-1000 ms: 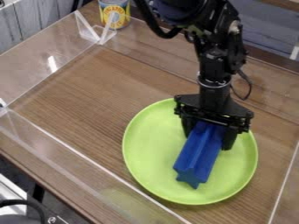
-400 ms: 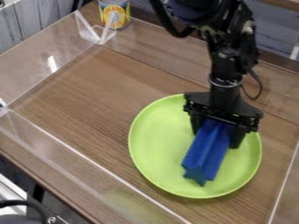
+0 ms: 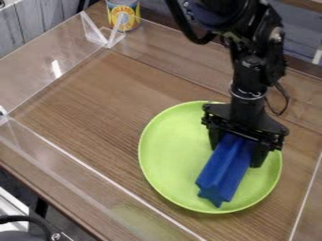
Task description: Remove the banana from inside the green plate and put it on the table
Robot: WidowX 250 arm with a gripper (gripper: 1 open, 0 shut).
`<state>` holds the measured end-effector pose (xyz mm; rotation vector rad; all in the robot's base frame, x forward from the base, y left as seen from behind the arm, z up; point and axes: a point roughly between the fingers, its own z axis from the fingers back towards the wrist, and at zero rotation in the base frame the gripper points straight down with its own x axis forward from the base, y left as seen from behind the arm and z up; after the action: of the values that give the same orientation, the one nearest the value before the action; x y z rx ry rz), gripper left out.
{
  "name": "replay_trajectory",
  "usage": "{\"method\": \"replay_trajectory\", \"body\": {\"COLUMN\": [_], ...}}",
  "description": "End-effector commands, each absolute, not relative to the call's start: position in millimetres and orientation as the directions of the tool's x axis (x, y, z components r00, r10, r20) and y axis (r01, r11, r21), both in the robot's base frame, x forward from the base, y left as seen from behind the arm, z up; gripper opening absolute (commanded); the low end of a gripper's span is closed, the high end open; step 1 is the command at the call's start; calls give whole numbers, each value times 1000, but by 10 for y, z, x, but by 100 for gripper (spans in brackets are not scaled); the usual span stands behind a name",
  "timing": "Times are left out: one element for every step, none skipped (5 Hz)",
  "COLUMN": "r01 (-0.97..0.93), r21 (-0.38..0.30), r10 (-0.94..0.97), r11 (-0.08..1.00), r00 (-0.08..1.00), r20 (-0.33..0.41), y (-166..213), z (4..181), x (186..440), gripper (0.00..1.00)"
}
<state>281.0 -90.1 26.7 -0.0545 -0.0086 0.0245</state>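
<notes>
The green plate [image 3: 170, 155] lies on the wood-grain table [image 3: 107, 94] at the right front. A long blue ridged block [image 3: 227, 176] rests in the plate, running from its middle toward the near rim. My gripper [image 3: 242, 149] points straight down over the block's far end. Its black fingers [image 3: 216, 139] stand wide apart, one on each side of the block, low in the plate. The jaws look open, and I see no firm grip. The banana is hidden from this view; no yellow piece shows in the plate or on the table.
Clear acrylic walls [image 3: 51, 66] border the table on the left, back and front. A yellow can [image 3: 120, 14] stands outside the back wall. The plate's right rim lies near the right wall.
My gripper has shifted a little to the right inside the plate. The blue block's far end has slid right with it, and the plate has crept slightly right too. The jaws stay equally wide.
</notes>
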Motion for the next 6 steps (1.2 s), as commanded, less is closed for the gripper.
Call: {"method": "replay_trajectory", "body": {"r01": [-12,-20,-6,8,-34,-76], "r21": [-57,-52,-48,-49,-49,-51], "r10": [14,22,8,-6,36,79], "r11": [998,998,999,999,998,996], "r00": [999,999,999,999,998,996], "r20": [48,45,43,45,46,47], "y": [-1000,-1061,-1076,-1095,-1059,-1024], "z": [515,619,603,550,549,548], "x": [2796,2758,2753,2749,2770,2790], "gripper": [0,0,0,0,0,0]}}
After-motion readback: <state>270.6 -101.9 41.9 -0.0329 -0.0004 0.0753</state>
